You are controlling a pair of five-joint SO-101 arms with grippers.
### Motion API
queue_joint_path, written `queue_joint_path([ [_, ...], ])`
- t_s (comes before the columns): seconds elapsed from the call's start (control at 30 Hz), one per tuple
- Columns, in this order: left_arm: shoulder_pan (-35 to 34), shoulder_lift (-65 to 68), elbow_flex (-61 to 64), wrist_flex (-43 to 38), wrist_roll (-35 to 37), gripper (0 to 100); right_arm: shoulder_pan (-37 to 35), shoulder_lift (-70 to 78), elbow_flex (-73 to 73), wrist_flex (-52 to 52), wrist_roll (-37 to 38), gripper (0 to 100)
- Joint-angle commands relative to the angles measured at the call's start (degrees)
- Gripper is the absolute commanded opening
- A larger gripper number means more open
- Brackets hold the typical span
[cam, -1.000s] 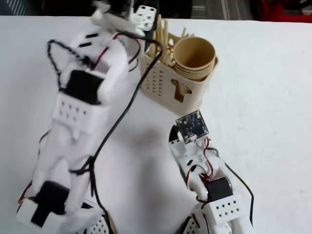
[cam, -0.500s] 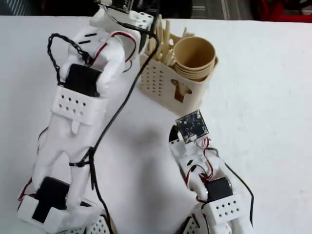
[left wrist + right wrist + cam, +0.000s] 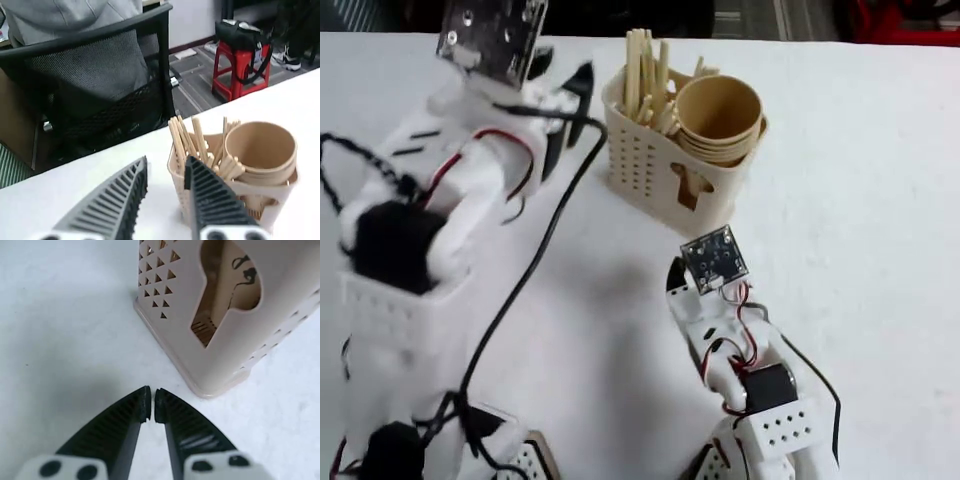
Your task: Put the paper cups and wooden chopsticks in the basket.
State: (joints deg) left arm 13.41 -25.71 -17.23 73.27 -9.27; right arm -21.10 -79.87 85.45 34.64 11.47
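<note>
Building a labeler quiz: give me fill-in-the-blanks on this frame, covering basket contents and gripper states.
The stacked tan paper cups sit ___ the beige perforated plastic basket.
The light wooden chopsticks stand in that basket beside the ___.
The left gripper has its jaws ___, holding nothing.
The right gripper has its jaws ___, low by the basket's base.
Missing words: inside; cups; open; shut.

The basket (image 3: pixel 655 170) is showing matt perforated plastic, holding pale wooden chopsticks (image 3: pixel 640 66) (unvarnished, seemingly) and smooth paper cups (image 3: pixel 722 112).
</note>
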Motion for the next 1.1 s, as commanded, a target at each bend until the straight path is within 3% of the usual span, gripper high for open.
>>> queue_joint_path([
  [0.0,-0.5,-4.6,-2.1,4.4,-1.1,6,0.3,0.0,-0.4,-0.9,0.6,3.0],
  [0.07,-0.5,-7.1,-2.1,6.1,-1.1,2,0.4,0.0,-0.4,-0.9,0.6,3.0],
  [0.23,0.0,-14.2,-1.1,10.5,-1.1,2,0.4,0.0,-0.4,-0.9,0.5,3.0],
  [0.37,-0.4,-22.1,7.6,10.4,-0.8,2,0.4,0.0,-0.4,-0.9,0.3,3.0],
  [0.6,-0.4,-41.7,35.5,-0.9,-1.1,2,0.5,-3.7,-1.3,-0.2,0.2,3.0],
  [0.8,-0.4,-60.7,57.9,-11.8,-0.7,2,0.5,-19.1,-1.3,9.3,0.2,3.0],
  [1.07,-0.5,-70.7,72.1,-12.8,-0.8,2,4.4,-23.1,-4.7,12.0,0.3,3.0],
])
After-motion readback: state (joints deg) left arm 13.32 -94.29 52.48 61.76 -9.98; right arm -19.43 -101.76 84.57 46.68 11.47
